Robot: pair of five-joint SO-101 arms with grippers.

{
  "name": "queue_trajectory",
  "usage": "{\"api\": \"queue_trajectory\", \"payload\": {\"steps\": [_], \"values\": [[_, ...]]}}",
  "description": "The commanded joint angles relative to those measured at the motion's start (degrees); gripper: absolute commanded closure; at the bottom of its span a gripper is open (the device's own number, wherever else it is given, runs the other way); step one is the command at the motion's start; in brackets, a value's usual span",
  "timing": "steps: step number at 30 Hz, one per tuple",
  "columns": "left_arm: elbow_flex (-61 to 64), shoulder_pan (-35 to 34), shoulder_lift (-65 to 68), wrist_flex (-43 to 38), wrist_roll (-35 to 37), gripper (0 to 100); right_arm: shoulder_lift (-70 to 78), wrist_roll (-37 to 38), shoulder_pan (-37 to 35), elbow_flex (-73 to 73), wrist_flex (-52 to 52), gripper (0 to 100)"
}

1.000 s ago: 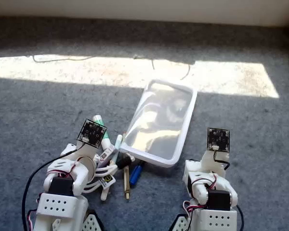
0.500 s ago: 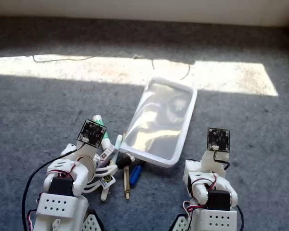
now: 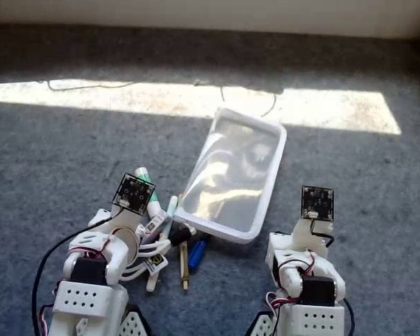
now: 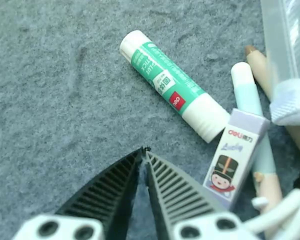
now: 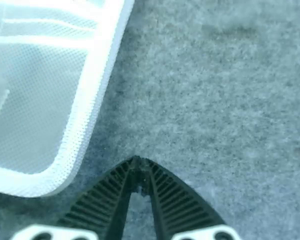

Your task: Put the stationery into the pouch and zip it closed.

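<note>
Just beyond the left end effector [image 4: 142, 151] lies the glue stick [image 4: 172, 86].

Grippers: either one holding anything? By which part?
Nothing held. Left gripper is shut and empty near the glue stick; right gripper shut and empty near the pouch.

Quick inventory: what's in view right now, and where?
pouch: one, clear with white edging, flat between the arms
glue stick: one, green and white, ahead of the left gripper
eraser: one, lilac sleeve, beside the glue stick
pale blue pen: one, beside the eraser
wooden pencil: at least one, tan, by the pouch edge
blue pen: one, at the pouch's near corner
cable: one, white, beside the pens
left gripper: black, shut, over carpet
right gripper: black, shut, by the pouch corner
</note>
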Motion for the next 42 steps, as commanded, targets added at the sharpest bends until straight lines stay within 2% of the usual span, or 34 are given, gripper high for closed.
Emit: {"api": "queue_trajectory", "payload": {"steps": [1, 23, 31, 37, 42], "values": [[1.45, -0.4, -0.75, 0.18, 0.44, 99, -0.48, -0.18, 0.66, 6.02, 0.48, 99.4], [0.31, -0.57, -0.75, 0.18, 0.44, 99, -0.48, -0.18, 0.31, 6.02, 0.48, 99.4], [-5.23, -12.18, -0.75, 0.18, 0.44, 99, -0.48, -0.18, 0.57, 5.67, 0.48, 99.4], [-5.41, -16.48, -0.75, 0.44, 0.44, 99, -0.57, -0.53, 2.59, 1.27, 0.22, 99.4], [-5.05, -16.48, -0.75, 0.53, 0.53, 99, -0.4, -0.62, 2.59, -8.31, 0.66, 99.4]]}}
